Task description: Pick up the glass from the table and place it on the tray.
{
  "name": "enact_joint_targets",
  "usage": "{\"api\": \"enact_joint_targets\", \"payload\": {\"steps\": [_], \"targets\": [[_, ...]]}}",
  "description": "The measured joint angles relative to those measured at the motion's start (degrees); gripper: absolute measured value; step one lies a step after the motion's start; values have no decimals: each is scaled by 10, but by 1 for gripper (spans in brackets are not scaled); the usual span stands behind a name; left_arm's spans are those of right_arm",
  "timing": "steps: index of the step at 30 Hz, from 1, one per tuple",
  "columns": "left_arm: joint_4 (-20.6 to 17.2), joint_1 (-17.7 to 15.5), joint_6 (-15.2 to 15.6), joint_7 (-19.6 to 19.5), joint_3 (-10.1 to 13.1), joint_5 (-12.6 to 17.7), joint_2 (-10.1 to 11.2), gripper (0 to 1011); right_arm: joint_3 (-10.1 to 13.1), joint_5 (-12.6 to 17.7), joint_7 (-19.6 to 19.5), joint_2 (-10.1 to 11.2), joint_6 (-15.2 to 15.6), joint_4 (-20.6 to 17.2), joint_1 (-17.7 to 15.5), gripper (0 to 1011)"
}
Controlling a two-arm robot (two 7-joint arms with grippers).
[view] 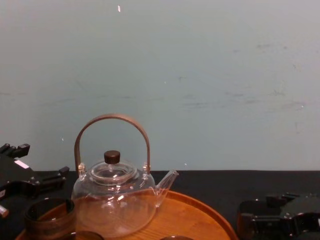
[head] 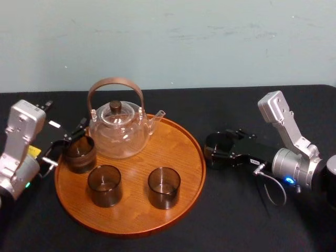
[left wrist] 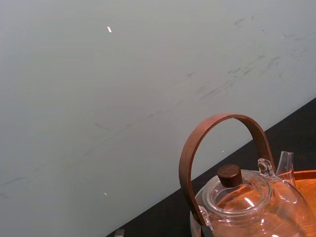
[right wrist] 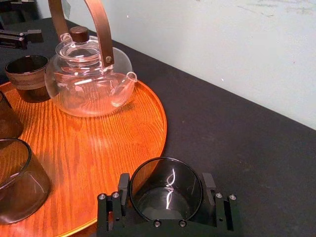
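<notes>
Just to the right of the round wooden tray [head: 181, 152], on the black-clothed table [head: 236, 220], the glass [right wrist: 165, 177] stands upright between the two fingers of the right gripper [head: 219, 150]. One black finger presses against each side of its wall, so the pincer is clamped on the glass. The glass is outside the tray, just beside its raised rim. I cannot tell whether its base rests on the cloth or is raised a little.

Toward the back of the tray stands a clear glass teapot [head: 119, 131] with an arched wooden handle, its spout pointing right. Three more smoky tumblers stand on the tray: a front-left tumbler [head: 104, 185], a front-right tumbler [head: 164, 187] and a left tumbler [head: 80, 153] near the rim.

The left gripper [head: 67, 140] hovers at the tray's left edge, close to the left tumbler, its fingers spread apart and holding nothing. A pale wall [head: 210, 42] rises behind the table.
</notes>
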Motion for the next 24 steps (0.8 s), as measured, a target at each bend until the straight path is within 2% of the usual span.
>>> {"api": "enact_joint_targets", "payload": {"steps": [11, 19, 24], "targets": [[0, 0, 0, 0, 0, 0, 0, 1001, 1, 1, 0, 0, 0, -1, -1, 889], [0, 0, 0, 0, 0, 0, 0, 1001, 22, 25, 5, 10, -3, -28, -18, 889], [0, 0, 0, 0, 0, 0, 0, 1001, 37, 39, 6, 24, -7, -55, -27, 889]]}}
